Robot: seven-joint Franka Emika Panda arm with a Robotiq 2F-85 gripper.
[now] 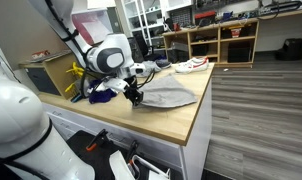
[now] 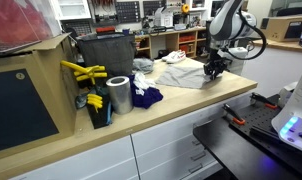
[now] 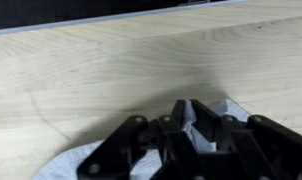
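Dark rectangular bin (image 2: 104, 52), well apart from tool (image 2: 213, 70): contents hidden.
Tool clenched on flat grey fabric cloth (image 2: 186, 76) lying on wooden surface (image 2: 181, 105).

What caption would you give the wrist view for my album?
The claw pinches a fold of pale grey cloth lying on a wooden countertop.

The cloth (image 1: 171, 96) lies on the counter (image 1: 161, 126) under the tool (image 1: 134, 100).
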